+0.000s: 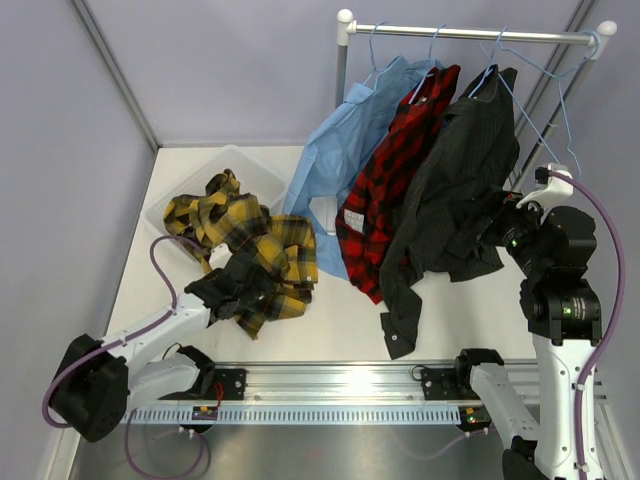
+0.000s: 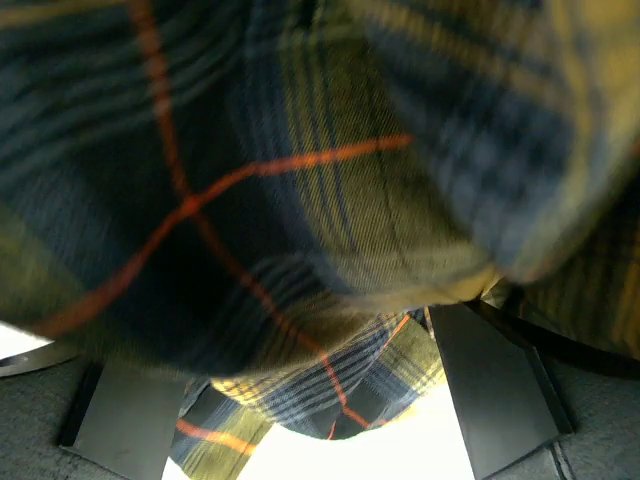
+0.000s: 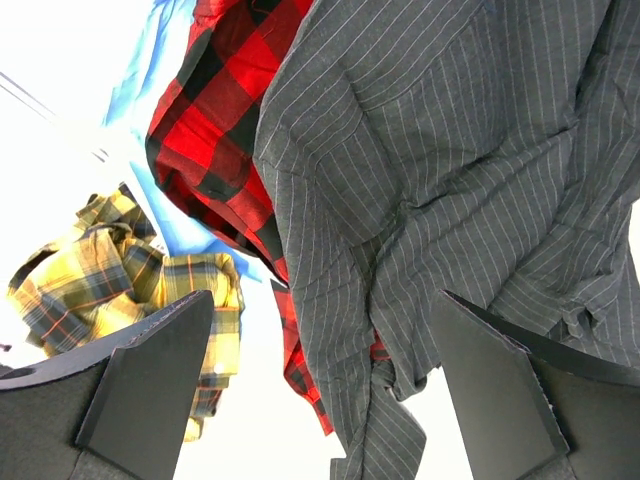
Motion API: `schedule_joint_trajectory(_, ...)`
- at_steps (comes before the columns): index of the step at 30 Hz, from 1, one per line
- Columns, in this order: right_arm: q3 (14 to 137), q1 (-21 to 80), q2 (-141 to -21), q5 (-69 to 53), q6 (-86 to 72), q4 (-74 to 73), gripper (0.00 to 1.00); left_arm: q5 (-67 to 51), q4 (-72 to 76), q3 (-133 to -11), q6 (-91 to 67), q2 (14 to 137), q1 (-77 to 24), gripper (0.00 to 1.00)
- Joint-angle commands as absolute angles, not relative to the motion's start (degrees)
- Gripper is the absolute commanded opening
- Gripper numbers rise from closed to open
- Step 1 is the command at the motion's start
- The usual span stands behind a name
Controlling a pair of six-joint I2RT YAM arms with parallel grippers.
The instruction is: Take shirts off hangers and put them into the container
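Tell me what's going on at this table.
Shirts are being moved off a rail into the container. The yellow plaid shirt is already down, heaped partly in the container and partly spilling onto the table, and the left arm has its open jaws pushed into the cloth. The light blue shirt, red plaid shirt and dark grey shirt hang from the rail. The right arm is raised to the dark grey shirt, jaws open, gripping nothing.

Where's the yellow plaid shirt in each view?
Top external: yellow plaid shirt left of centre, spilling from the container onto the table.
Left wrist: fills most of the frame, close up and blurred.
Right wrist: lower left.
Shared landmark: red plaid shirt, right of the yellow one in the top and right wrist views; not in the left wrist view.
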State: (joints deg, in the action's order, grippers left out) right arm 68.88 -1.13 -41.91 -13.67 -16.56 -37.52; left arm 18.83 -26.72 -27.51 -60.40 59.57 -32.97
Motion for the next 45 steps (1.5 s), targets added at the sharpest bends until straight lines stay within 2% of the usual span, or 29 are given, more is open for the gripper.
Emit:
schedule_joint_trajectory(1,68.29,-0.53,-41.31,-15.91,-17.05,-36.3,1.0,21.88,-14.51,-26.72,-63.28,62.83,-33.31,0.99)
schedule_joint_trajectory(3,68.03,-0.53,-40.96,-15.91,-16.79,-36.56,0.99,22.15,-12.22,-25.84,-63.72,65.11,-33.31,0.99)
schedule_joint_trajectory(5,67.85,-0.53,-41.04,-15.91,-16.7,-36.65,1.0,22.24,-11.0,-25.05,-64.77,66.35,-33.4,0.91)
schedule_joint_trajectory(6,67.85,-0.53,-41.04,-16.0,-16.7,-36.82,0.99,22.24,-10.9,-24.18,-65.21,66.97,-33.31,0.84)
schedule_joint_trajectory(7,67.85,-0.53,-41.04,-15.91,-16.53,-36.91,0.99,22.32,-10.9,-23.65,-65.74,67.06,-33.31,0.61)
schedule_joint_trajectory(9,67.94,-0.53,-40.87,-15.82,-16.26,-36.91,0.99,22.5,-11.16,-22.42,-65.92,65.75,-33.31,0.28)
schedule_joint_trajectory(10,67.94,-0.53,-40.78,-15.65,-16.35,-36.91,0.99,22.5,-11.25,-22.24,-65.57,64.87,-33.31,0.06)
schedule_joint_trajectory(11,67.94,-0.44,-40.78,-15.56,-16.09,-36.91,1.0,22.24,-11.77,-22.24,-63.65,63.82,-33.31,0.0)
schedule_joint_trajectory(14,68.47,-0.44,-40.78,-16.0,-16.17,-37.09,0.99,22.76,-15.98,-25.56,-58.47,56.89,-33.31,0.0)
schedule_joint_trajectory(17,69.34,-0.35,-40.78,-16.26,-16.17,-37.53,1.0,26.35,-22.75,-34.16,-51.19,49.06,-33.22,0.0)
schedule_joint_trajectory(22,70.75,-0.35,-41.31,-16.7,-16.17,-37.53,1.0,32.08,-28.04,-56.1,-36.15,50.26,-30.33,0.0)
schedule_joint_trajectory(26,71.45,-0.35,-41.57,-16.44,-16.08,-37.88,1.0,27.96,-25.15,-66.78,-27.26,59.29,-21.21,0.0)
schedule_joint_trajectory(34,71.98,-0.35,-40.78,-13.71,-14.68,-40.51,0.99,20.58,-22.16,-72.86,-27.51,75.31,-9.25,0.0)
schedule_joint_trajectory(40,71.72,-0.35,-40.43,-12.92,-14.59,-42.27,1.0,18.46,-17.15,-73.65,-26.19,86.82,-2.91,0.0)
schedule_joint_trajectory(45,72.07,-0.35,-41.22,-12.31,-14.59,-43.33,0.99,16.61,-16.7,-79.0,-24.26,98.16,-1.58,0.0)
